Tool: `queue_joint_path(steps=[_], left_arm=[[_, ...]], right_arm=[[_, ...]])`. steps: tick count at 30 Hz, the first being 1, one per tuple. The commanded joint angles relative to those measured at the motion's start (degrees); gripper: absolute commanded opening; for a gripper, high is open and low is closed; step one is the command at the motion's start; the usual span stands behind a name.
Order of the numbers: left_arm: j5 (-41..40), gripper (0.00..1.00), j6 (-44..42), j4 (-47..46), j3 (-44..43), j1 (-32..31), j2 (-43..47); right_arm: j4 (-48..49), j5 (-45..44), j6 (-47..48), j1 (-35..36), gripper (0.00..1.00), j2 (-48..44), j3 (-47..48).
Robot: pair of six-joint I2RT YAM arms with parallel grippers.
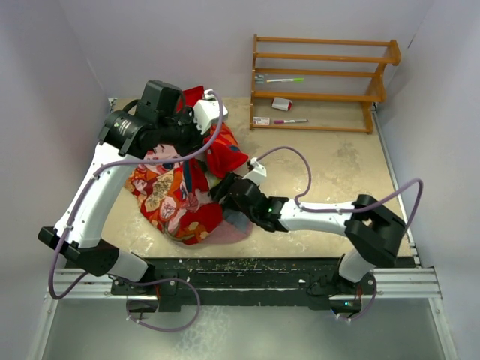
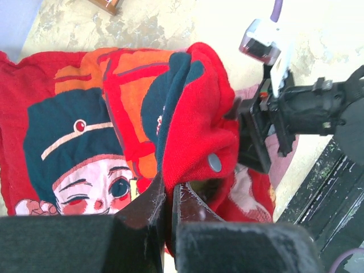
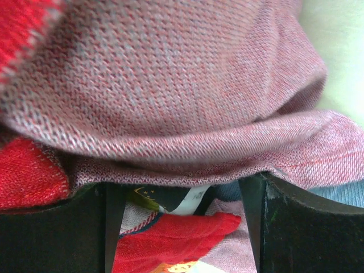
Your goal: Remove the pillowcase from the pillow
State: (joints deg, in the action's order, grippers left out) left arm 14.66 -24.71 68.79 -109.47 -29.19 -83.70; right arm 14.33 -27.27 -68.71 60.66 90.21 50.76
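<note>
Pillowcase (image 1: 174, 201) is bunched on left half of desk (image 1: 337, 176), one red fold clamped by left hand (image 2: 169, 196), pink lining draped over released, spread-apart right hand (image 3: 179, 196).

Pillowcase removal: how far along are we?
Early stage. Done: pillowcase bunched, pale pink inside exposed at the near edge. In hand: left gripper pinches a red fold; right gripper open against the pink lining. Left: no pillow shows in any view, so pulling it free remains.
</note>
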Motion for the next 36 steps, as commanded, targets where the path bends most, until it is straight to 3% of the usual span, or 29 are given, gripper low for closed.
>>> queue_joint_path(steps=[1,11,19,22,24,25,26,27,29,32,34,36], left_arm=[[-0.2,0.00,-0.5,-1.7,-0.4,0.1,2.8],[0.9,0.00,0.2,-0.5,-1.3,0.1,1.1],[1.2,0.00,2.1,5.5,-13.2,-1.1,-3.9],[-0.2,0.00,2.6,7.3,-15.8,-1.4,-4.9],[-2.5,0.00,2.7,8.2,-17.2,-1.4,-5.3],[-5.1,0.00,2.7,7.9,-17.4,-1.3,-5.3],[-6.6,0.00,2.8,6.9,-17.0,-1.0,-5.0],[-9.6,0.00,3.0,5.5,-16.0,-0.4,-4.6],[-13.2,0.17,4.0,1.0,-13.6,2.1,-3.6],[-14.4,0.64,6.2,-2.3,-13.4,6.4,-3.9],[-12.7,0.79,7.8,-3.3,-15.1,7.9,-3.9],[-8.5,0.88,8.8,-3.3,-18.4,8.3,-3.4]], right_arm=[[8.9,1.9,1.9,-0.6,0.78,3.8,5.2],[28.4,0.0,5.9,-0.5,0.84,3.9,1.0],[27.9,-3.8,-1.2,-0.5,0.86,13.3,7.4],[30.4,-0.7,4.1,-0.5,0.69,15.6,12.5],[26.5,2.0,8.5,-0.6,0.40,13.6,16.0],[23.2,2.1,12.2,-0.6,0.13,10.6,18.9],[19.2,2.8,15.5,-0.6,0.00,8.1,21.0],[15.5,4.1,18.7,-0.6,0.00,5.7,23.3],[7.2,9.0,27.8,-1.3,0.00,1.1,29.2],[-9.8,16.7,39.1,-4.1,0.00,-3.6,42.1],[-20.7,21.8,44.3,-6.6,0.00,-4.9,52.4],[-31.4,23.6,47.8,-7.9,0.00,-3.4,65.1]])
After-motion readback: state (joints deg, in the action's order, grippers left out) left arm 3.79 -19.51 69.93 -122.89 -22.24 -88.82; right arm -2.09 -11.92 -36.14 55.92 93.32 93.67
